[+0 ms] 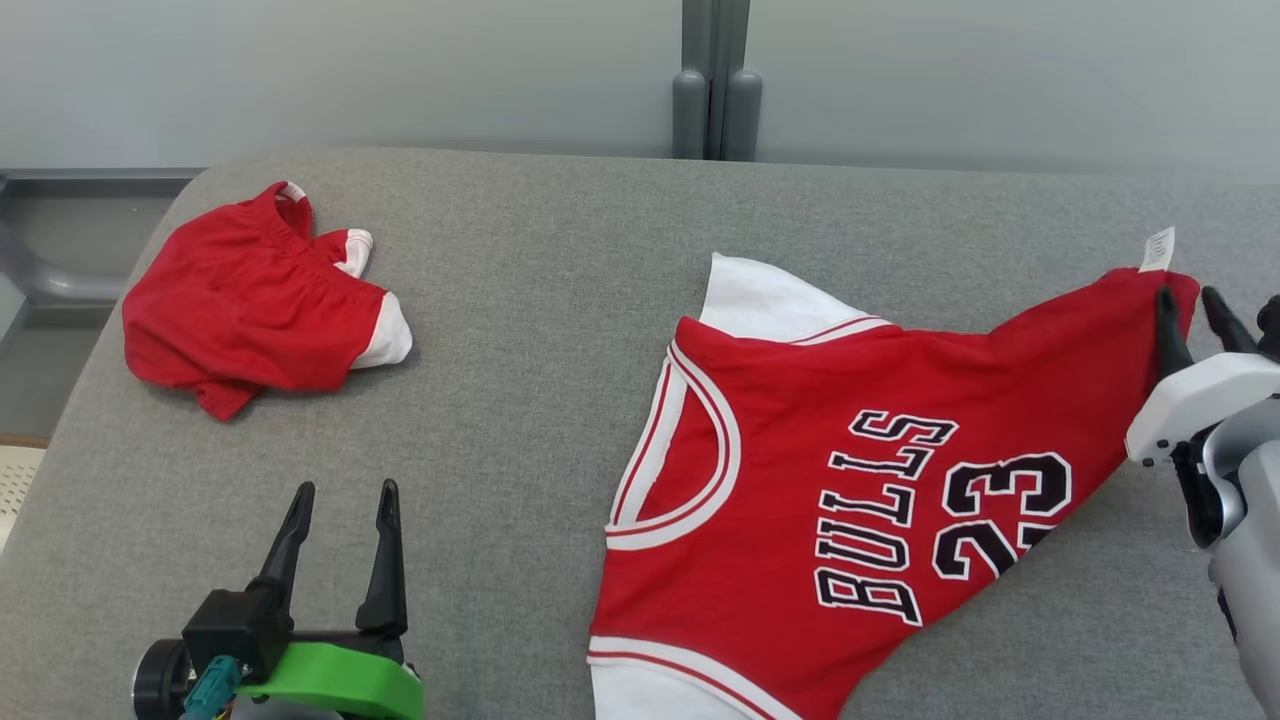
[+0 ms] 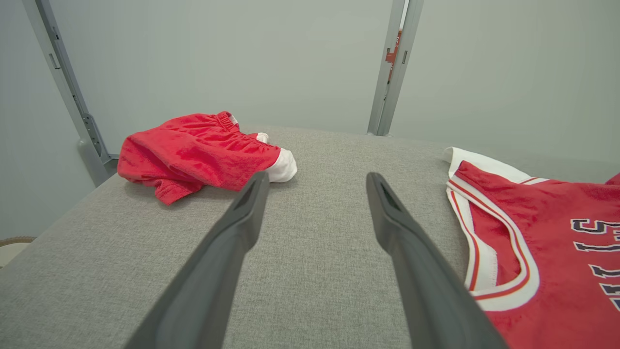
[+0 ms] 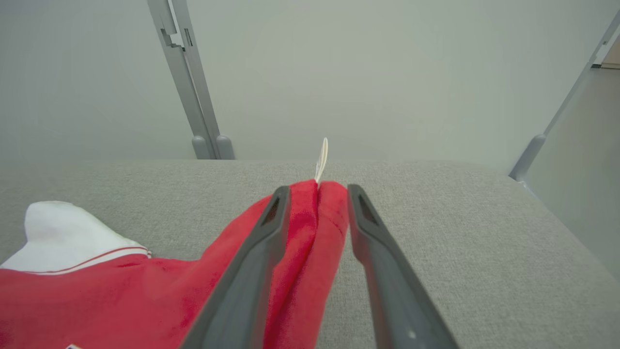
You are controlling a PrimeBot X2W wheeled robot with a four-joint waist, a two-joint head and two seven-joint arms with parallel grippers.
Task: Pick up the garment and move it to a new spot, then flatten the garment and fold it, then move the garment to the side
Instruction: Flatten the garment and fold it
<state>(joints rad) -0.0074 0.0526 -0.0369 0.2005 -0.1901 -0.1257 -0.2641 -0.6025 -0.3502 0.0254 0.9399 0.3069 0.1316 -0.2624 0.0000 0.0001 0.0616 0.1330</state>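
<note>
The garment is a red "BULLS 23" jersey (image 1: 800, 420) with white trim, spread over the right half of the grey padded table (image 1: 540, 300) with its neck hole toward the middle. Its far right corner carries a white tag (image 1: 1158, 250) that stands up. My right gripper (image 1: 1187, 295) straddles that corner. In the right wrist view the bunched red cloth (image 3: 310, 228) lies between the part-open fingers (image 3: 252, 271) of the right gripper (image 3: 318, 190), with table showing beside the right finger. My left gripper (image 1: 344, 490) stands open at the lower left, holding nothing, left of the jersey (image 2: 547, 232).
A crumpled pair of red shorts (image 1: 250, 300) with white trim lies at the table's far left, beyond my left gripper (image 2: 317, 178). Grey posts (image 1: 715, 100) and a pale wall stand behind the table. Bare grey padding (image 2: 315, 242) runs between shorts (image 2: 193, 150) and jersey.
</note>
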